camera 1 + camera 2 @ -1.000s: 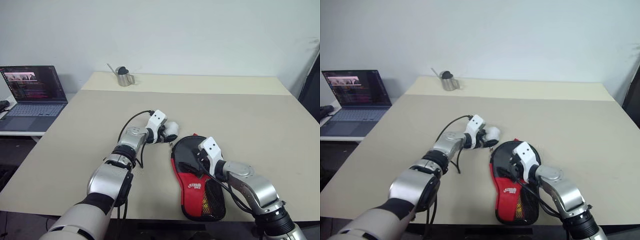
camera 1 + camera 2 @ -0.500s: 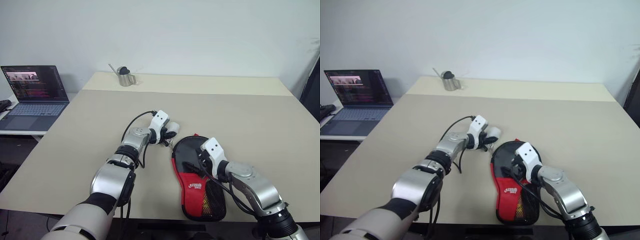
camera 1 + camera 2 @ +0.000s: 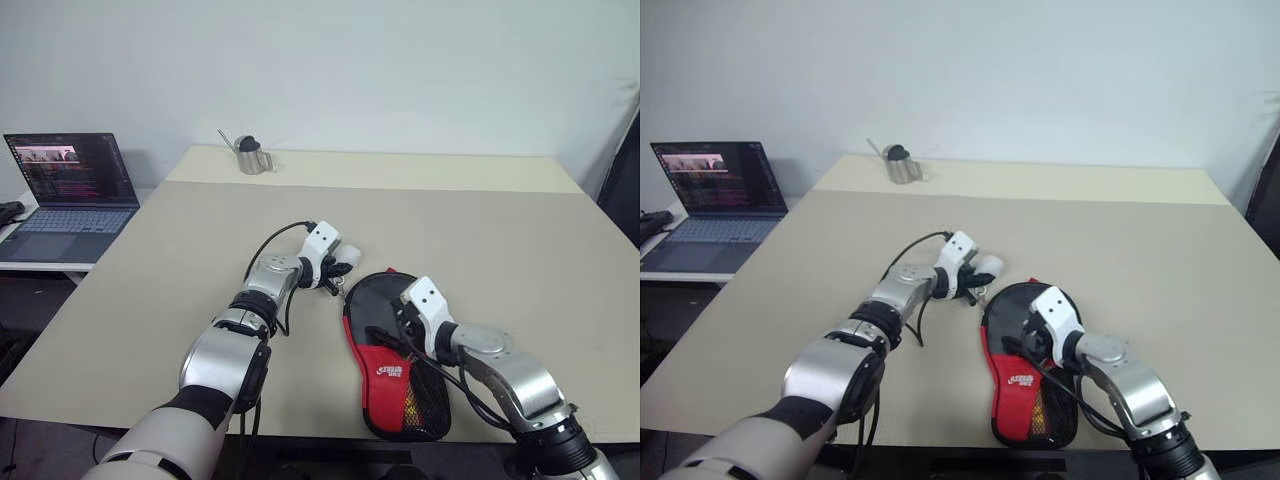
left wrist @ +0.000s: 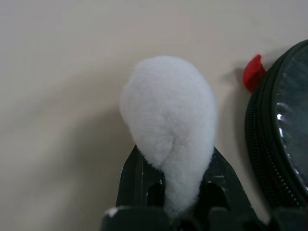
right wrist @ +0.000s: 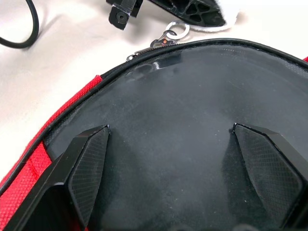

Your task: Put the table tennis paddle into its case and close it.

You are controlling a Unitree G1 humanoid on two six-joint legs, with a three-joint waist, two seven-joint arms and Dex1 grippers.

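Our left hand (image 4: 166,192) has just pinched together on a white fluffy pompom (image 4: 168,125) beside the round end of the case (image 3: 395,345); it looks tied to the zipper pull (image 5: 169,37), so we judge zipping comes next. Our right hand (image 5: 185,168), fingers spread wide, rests on the case's black face. We cannot tell whether the paddle is inside. The beige counter (image 3: 480,230) also carries a small metal watering can (image 3: 247,153); a laptop (image 3: 68,192) sits on a side desk

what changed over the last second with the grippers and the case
The left gripper has closed beside the top edge of the case, at its zipper pull; whether it pinches the pull is unclear. The right gripper stays open, pressed on the case. The case has not moved.
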